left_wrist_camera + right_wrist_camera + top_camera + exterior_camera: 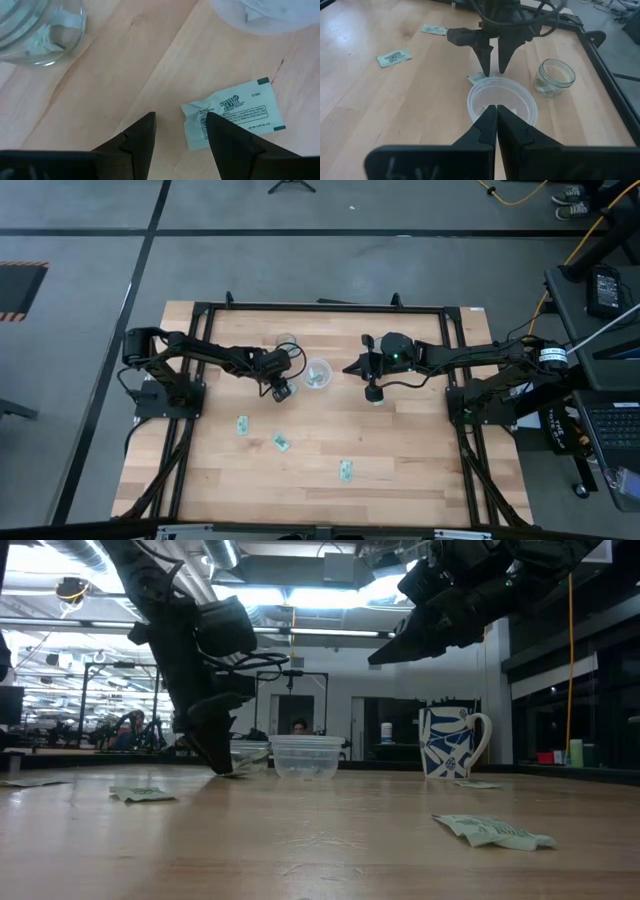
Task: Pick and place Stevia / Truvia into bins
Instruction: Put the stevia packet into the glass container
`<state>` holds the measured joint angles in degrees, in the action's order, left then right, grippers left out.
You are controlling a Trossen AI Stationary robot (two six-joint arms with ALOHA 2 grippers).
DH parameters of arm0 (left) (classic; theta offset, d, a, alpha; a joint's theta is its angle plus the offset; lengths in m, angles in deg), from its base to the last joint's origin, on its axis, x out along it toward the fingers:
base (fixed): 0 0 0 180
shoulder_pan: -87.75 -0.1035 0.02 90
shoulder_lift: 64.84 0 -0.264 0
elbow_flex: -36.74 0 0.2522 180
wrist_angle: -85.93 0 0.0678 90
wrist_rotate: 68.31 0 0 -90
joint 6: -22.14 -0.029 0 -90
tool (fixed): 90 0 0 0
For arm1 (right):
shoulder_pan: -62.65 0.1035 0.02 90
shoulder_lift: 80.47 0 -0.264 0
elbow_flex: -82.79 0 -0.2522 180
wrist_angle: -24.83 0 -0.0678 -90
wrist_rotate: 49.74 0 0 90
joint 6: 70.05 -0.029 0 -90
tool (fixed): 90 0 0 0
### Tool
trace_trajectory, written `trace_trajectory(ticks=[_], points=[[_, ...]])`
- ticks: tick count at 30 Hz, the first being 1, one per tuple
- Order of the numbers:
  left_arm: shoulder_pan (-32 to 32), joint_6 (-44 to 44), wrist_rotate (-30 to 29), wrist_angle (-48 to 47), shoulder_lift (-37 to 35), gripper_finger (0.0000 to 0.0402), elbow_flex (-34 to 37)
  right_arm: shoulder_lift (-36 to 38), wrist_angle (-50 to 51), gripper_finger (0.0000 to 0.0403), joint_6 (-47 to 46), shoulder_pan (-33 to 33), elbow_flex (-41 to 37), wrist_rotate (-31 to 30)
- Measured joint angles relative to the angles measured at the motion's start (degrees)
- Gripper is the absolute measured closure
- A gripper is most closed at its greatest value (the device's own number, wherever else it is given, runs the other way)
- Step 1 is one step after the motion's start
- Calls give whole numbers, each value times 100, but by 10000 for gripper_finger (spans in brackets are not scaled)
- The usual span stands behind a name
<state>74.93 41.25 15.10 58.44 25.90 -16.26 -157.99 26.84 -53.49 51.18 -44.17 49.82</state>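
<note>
Your left claw [180,137] is down at the table [400,450], prongs apart, a Stevia sachet [232,112] lying just beside one of its fingers [227,145].

That sachet lies flat by the wide whitish cup [502,102], not gripped. The small clear jar [555,77] stands just beyond, holding paper packets. Your right claw [496,112] hovers to the right of the whitish cup, pinched together and carrying nothing. Three more sachets [280,442] lie scattered on the near boards, well apart from both cups.
</note>
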Motion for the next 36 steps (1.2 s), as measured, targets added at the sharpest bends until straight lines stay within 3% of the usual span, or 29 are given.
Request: trace_trajectory(ticks=[11,22,36], points=[[6,-129,69,5,-557,231,23,0,80,386,-129,0,0,0],[73,-35,157,21,-549,231,21,0,91,386,-148,0,0,0],[185,-35,165,153,-19,231,1,0,90,386,-149,2,0,-2]])
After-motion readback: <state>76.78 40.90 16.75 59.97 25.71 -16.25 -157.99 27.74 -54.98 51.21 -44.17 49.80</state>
